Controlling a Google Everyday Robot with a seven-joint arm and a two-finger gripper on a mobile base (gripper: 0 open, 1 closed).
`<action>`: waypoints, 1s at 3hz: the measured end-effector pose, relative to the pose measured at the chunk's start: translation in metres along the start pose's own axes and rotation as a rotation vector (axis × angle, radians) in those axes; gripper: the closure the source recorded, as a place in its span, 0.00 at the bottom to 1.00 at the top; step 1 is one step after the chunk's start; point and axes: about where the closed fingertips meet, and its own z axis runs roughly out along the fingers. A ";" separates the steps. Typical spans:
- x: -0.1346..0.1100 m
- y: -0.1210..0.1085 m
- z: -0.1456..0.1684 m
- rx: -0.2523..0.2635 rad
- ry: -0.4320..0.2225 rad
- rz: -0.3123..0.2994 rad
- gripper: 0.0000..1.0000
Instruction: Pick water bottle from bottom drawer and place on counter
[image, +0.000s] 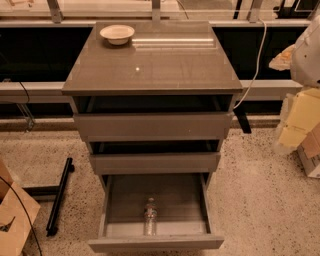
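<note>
The water bottle (150, 216) lies in the open bottom drawer (156, 243), near its front and middle, cap pointing to the back. The drawer is pulled well out of the cabinet. The counter (160, 67) is the glossy grey-brown top above the three drawers. My right gripper is in view. A pale rounded shape (307, 52) at the right edge is part of it.
A white bowl (117, 34) stands at the counter's back left. The top drawer (152, 126) and middle drawer (155, 162) are pulled out a little. A black bar (60, 195) lies on the floor at left, beside a cardboard box (12, 215). Another cardboard box stands at right.
</note>
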 end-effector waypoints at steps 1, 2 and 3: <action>0.000 0.000 0.000 0.000 0.000 0.000 0.00; 0.000 -0.005 0.011 0.019 0.012 0.045 0.00; 0.003 -0.017 0.043 0.042 0.052 0.135 0.00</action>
